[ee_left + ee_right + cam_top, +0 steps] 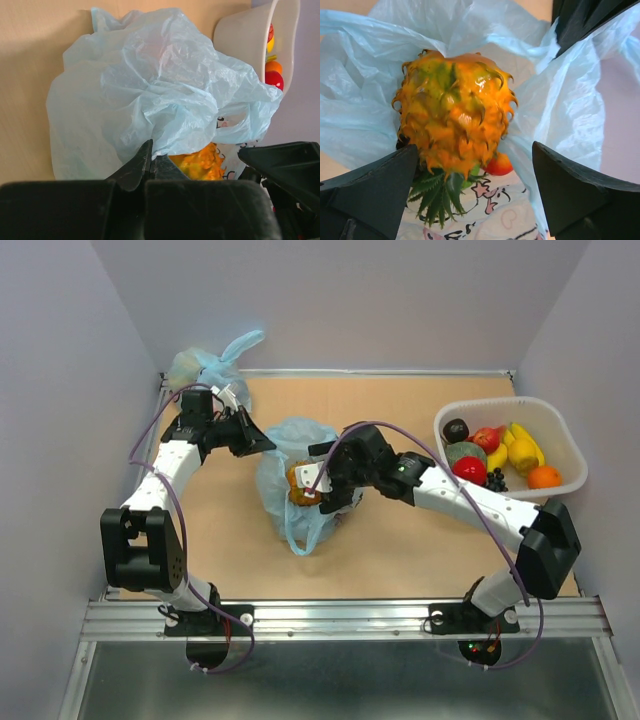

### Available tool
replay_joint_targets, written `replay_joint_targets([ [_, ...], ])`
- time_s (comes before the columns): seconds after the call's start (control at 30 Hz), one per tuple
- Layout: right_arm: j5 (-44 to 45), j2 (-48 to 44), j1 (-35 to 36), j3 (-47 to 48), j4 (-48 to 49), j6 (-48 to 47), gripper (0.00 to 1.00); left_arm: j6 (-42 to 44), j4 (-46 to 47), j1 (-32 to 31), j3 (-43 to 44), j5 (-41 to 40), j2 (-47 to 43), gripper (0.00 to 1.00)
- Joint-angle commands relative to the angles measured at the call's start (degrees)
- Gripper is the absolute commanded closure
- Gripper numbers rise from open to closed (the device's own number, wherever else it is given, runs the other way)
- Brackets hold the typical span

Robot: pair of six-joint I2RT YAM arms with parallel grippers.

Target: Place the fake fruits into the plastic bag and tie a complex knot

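The light-blue plastic bag stands mid-table with its printed white panel facing the right wrist camera. My left gripper is shut on the bag's upper left edge and holds the mouth up. A spiky orange pineapple with green leaves lies in the bag's mouth, over a small red-orange fruit. My right gripper is open wide, one finger on each side of the pineapple's leafy end, with a clear gap on the right. More fake fruits fill the tub. No knot is in the mid-table bag.
A white plastic tub stands at the right edge of the table. A smaller tied light-blue bag lies at the back left corner. Grey walls close in the sides and back.
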Motion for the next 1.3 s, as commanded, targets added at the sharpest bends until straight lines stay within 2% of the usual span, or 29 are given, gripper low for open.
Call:
replay_joint_targets([
  [0.0, 1.93, -4.90, 1.02, 5.64, 1.03, -0.36, 0.00, 1.33, 0.32, 0.28, 3.11, 0.95, -1.53, 1.00],
  [0.23, 6.15, -9.65, 0.23, 7.23, 0.94, -0.96, 0.03, 2.29, -0.38, 0.28, 3.73, 0.86, -1.62, 1.00],
  [0.33, 6.07, -7.82, -2.32, 8.54, 0.94, 0.00, 0.11, 2.56, -0.65, 0.28, 3.73, 0.95, -1.71, 1.00],
  [0.37, 5.80, -7.11, -3.28, 9.94, 0.94, 0.44, 0.17, 2.73, -0.82, 0.28, 3.72, 1.12, -1.71, 1.00],
  [0.47, 3.79, -3.78, -4.78, 12.05, 0.94, 0.36, 0.24, 3.17, -1.09, 0.28, 3.99, 1.04, -1.79, 1.00],
  [0.67, -4.03, -0.43, -5.66, 11.97, 0.76, -9.73, 0.23, 3.44, -1.61, 0.28, 4.95, 1.04, -1.27, 1.00],
  [0.9, -8.17, 1.42, -5.84, 13.03, -4.07, -19.06, 0.20, 3.53, -1.53, 0.28, 5.04, 1.13, -1.09, 1.00],
  [1.1, -5.99, 5.45, -5.84, 11.35, -5.66, -29.42, 0.20, 3.61, -1.52, 0.28, 4.61, 1.04, -1.36, 1.00],
  [1.27, -4.22, 11.16, -5.75, 15.92, -5.39, -32.78, 0.24, 3.53, -1.26, 0.28, 3.90, 1.12, -1.62, 1.00],
])
